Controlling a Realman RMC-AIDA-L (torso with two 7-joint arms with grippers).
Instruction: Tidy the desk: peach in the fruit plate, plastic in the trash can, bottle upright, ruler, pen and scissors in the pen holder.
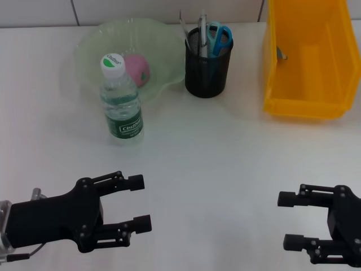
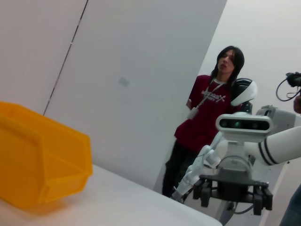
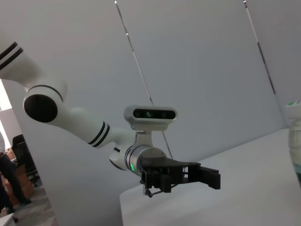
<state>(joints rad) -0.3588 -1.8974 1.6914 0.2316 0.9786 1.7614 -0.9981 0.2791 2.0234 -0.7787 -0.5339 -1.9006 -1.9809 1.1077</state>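
The pink peach (image 1: 138, 69) lies in the pale green fruit plate (image 1: 93, 48). In front of the plate the water bottle (image 1: 121, 104) stands upright with its white cap on; its edge also shows in the right wrist view (image 3: 295, 136). The black mesh pen holder (image 1: 207, 65) holds the blue-handled scissors (image 1: 221, 36), a pen (image 1: 202, 25) and a thin ruler (image 1: 183, 25). A small scrap of plastic (image 1: 281, 54) lies inside the yellow trash can (image 1: 307, 59). My left gripper (image 1: 142, 203) and right gripper (image 1: 285, 221) hover open and empty near the table's front edge.
The white table (image 1: 225, 147) stretches between the grippers and the objects at the back. In the left wrist view the yellow trash can (image 2: 42, 165) sits on the table, with a person (image 2: 211, 108) standing behind my right gripper (image 2: 232, 197). The right wrist view shows my left gripper (image 3: 210, 175).
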